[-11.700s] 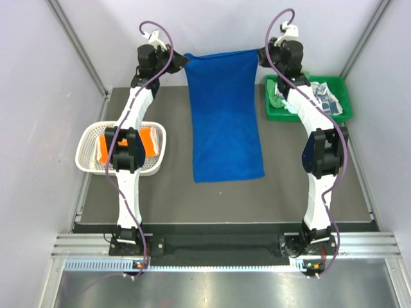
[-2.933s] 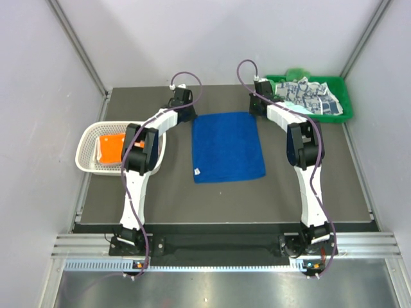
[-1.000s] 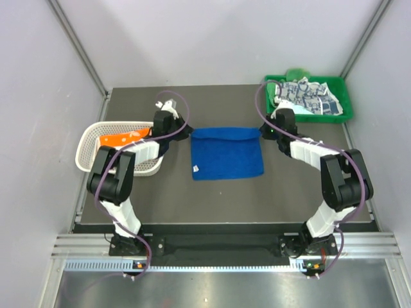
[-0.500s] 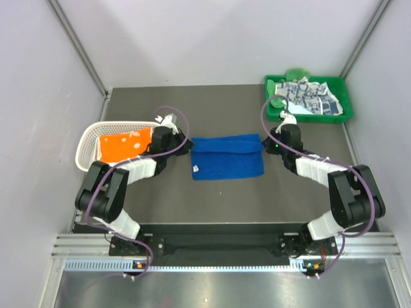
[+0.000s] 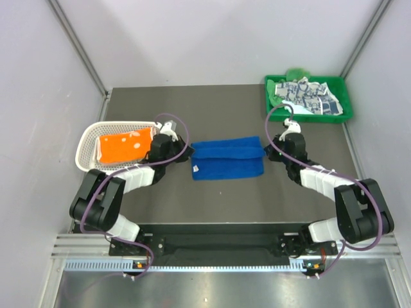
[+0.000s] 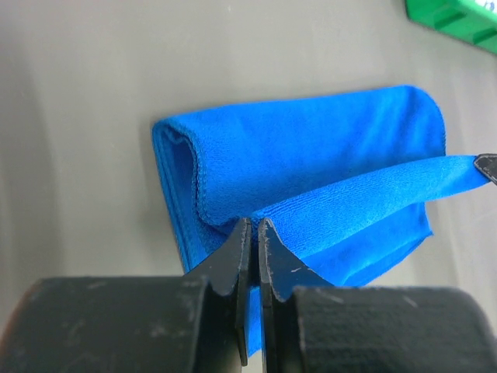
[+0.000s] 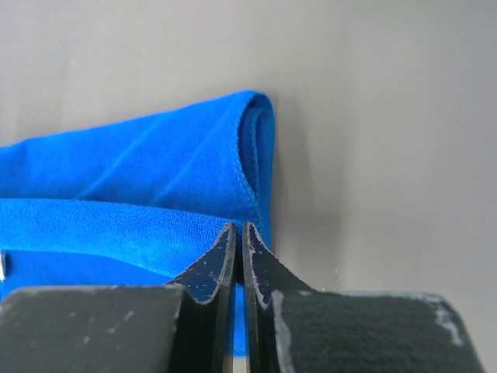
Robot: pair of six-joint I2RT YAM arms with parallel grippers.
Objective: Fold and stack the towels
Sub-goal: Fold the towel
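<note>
Dark grey tabletop point(image 5: 225, 199), pale walls on three sides, metal rail along bottom of overhead frame. At mid-frame, royal blue towel point(image 5: 228, 160), folded into a wide low band running left to right, small white tag point(image 5: 194, 168) at lower left corner. At upper left corner of band, left gripper point(image 6: 254, 227), jaws pressed together on the top layer's hem, thin cloth edge nipped between black fingertips. At upper right corner, right gripper point(image 7: 238, 231), same story: clamped tight on the hem. Top layer pulled into a taut strip between the two grips, raised off the rounded folds underneath. Rest of band flat on tabletop.

Surroundings: white lattice basket point(image 5: 85, 154) at left mid-frame, orange towel point(image 5: 125, 145) lying inside, apart from the blue one. Left arm point(image 5: 138, 173) right beside basket's right rim, wrist end covering part of it. Green tray point(image 5: 308, 117) in upper right corner, blue-grey patterned towel point(image 5: 309, 95) heaped in it, bright green towel point(image 5: 295, 72) poking over back rim, pale cloth point(image 5: 289, 106) at front left. Tray corner also visible at upper right of left wrist frame.

View blockers: left arm and right arm point(image 5: 318, 176) folded low, elbows out toward lower corners. In each wrist frame, own black finger bodies filling the bottom third, hiding the near side of the band.
</note>
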